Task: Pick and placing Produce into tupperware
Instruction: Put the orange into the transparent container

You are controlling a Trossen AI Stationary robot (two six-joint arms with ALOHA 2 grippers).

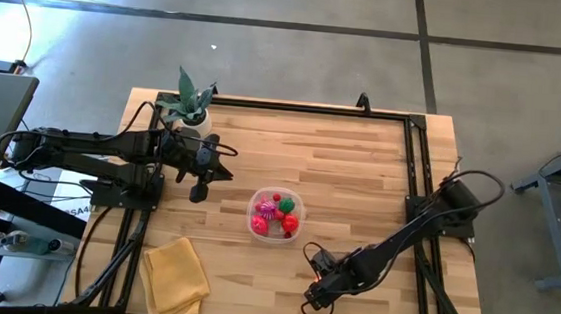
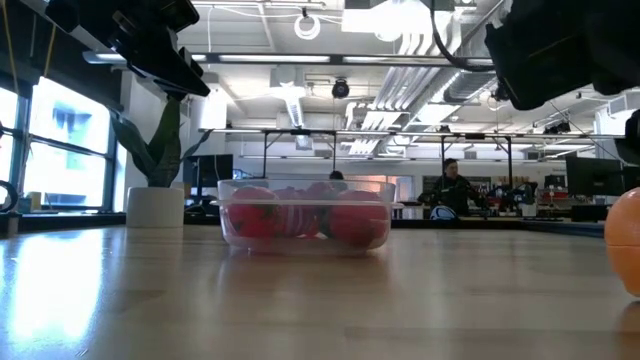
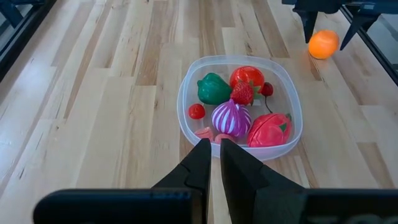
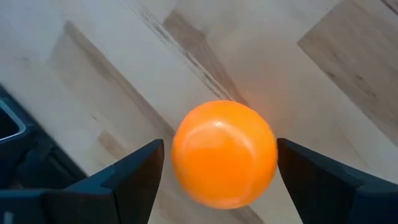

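The clear round tub (image 1: 275, 215) sits mid-table on its base, and in the left wrist view it holds red, green and magenta-pink toy produce (image 3: 239, 106). An orange toy fruit (image 4: 224, 154) rests on the table near the near edge, right of the tub; it also shows in the left wrist view (image 3: 323, 44) and the low view (image 2: 625, 255). My right gripper (image 1: 315, 292) is open, pointing down over the orange fruit, one finger on each side of it with a small gap. My left gripper (image 3: 215, 163) is shut and hovers left of the tub (image 3: 239, 130).
A potted plant (image 1: 189, 105) stands at the far left corner. A folded yellow cloth (image 1: 173, 279) lies at the near left. A black rail (image 1: 416, 158) frames the table. A person (image 2: 452, 185) is in the room beyond. Bare wood lies between the tub and the right rail.
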